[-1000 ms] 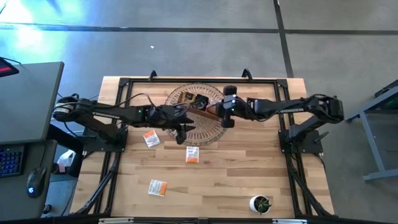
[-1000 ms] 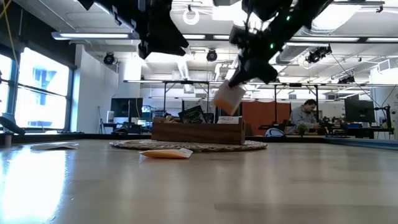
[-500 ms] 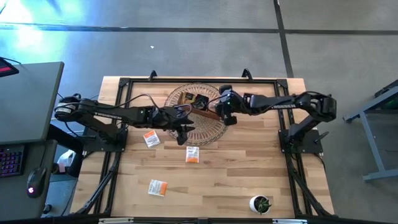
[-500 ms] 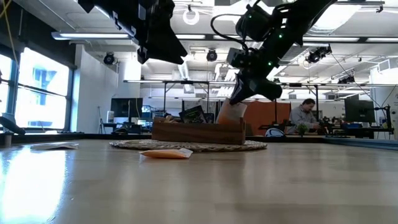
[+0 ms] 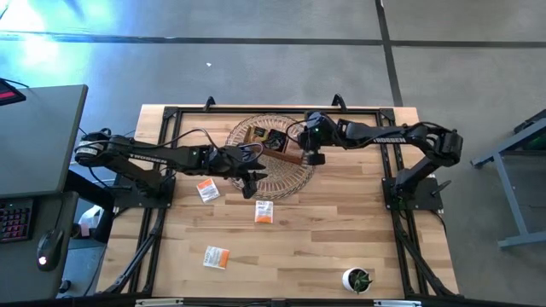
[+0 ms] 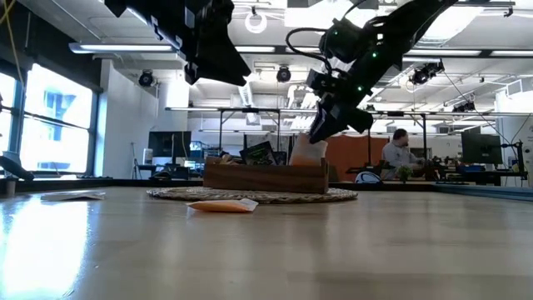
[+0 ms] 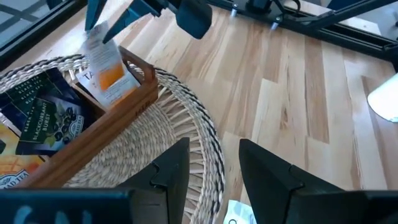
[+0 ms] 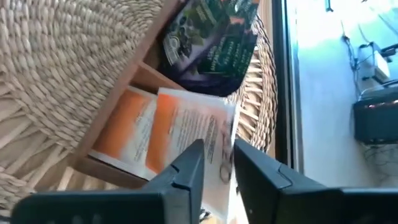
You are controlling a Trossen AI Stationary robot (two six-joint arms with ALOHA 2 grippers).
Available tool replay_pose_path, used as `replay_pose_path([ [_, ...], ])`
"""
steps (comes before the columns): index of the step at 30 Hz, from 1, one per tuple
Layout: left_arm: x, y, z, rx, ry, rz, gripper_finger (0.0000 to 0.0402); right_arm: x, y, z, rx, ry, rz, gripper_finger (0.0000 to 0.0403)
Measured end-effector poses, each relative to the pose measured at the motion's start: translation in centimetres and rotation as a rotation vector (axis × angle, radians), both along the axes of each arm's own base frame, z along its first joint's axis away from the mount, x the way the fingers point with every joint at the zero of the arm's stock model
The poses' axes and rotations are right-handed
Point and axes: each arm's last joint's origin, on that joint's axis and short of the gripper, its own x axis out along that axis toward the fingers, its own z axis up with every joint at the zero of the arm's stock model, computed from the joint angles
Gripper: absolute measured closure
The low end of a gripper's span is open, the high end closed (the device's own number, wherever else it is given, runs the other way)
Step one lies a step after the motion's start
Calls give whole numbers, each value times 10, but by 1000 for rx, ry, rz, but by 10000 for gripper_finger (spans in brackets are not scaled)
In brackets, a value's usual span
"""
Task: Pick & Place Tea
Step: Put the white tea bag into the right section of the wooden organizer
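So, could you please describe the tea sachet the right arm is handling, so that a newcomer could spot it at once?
Find the round woven mat at the table's far side, then the brown wooden tray on it. The white-and-orange sachet stands in the tray's end compartment, its top loose between the right tool's parted fingers. Unlike the dark sachets beside it, it is pale.

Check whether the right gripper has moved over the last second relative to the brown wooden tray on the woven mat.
Yes. The right gripper carried its white-and-orange paper sachet down into the end compartment of the brown wooden tray.
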Motion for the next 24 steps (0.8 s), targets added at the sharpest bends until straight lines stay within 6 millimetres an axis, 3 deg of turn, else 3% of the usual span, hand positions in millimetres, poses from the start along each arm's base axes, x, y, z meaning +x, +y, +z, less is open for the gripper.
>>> replay_pose_path([
  [6,0,0,0,31,3,-3,263,-3,-8,0,35,-28,-45,283],
  [12,-4,4,1,94,22,92,263,-1,-12,5,32,-95,-92,279],
  [16,-19,7,10,147,46,187,263,-1,-13,6,97,-154,-194,279],
  [20,-42,8,27,117,22,226,263,0,-8,4,178,-157,-179,279],
  [24,-73,7,43,84,18,237,263,5,4,4,243,-186,-207,287],
])
